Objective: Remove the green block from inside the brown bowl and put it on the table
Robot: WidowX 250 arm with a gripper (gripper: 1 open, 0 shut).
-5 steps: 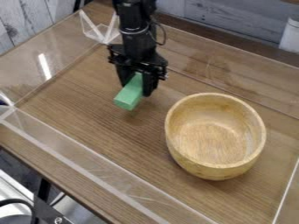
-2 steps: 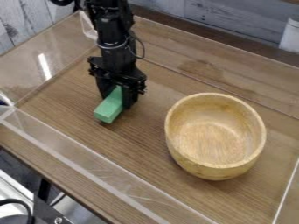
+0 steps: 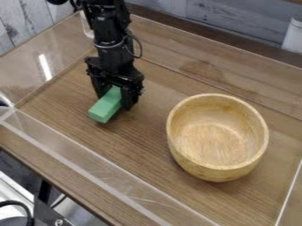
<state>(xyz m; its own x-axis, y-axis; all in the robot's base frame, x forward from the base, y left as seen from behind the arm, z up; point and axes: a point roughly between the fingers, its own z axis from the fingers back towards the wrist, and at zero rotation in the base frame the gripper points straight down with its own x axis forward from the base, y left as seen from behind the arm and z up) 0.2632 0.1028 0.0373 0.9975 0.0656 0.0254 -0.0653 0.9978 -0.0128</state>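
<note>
The green block is held just above the table, left of the brown bowl and well apart from it. The bowl is round, light wood, and holds nothing. My gripper stands straight down over the block's far end, its black fingers closed on the block. The block's near end sticks out toward the front left, just above the wood.
Low clear acrylic walls edge the tabletop at the front and left. A white wall lies beyond the far edge. Bare wood shows in front of the block and behind the bowl.
The gripper carried the green block left and down to just above the tabletop, its fingers still gripping it. The bowl has stayed in place.
</note>
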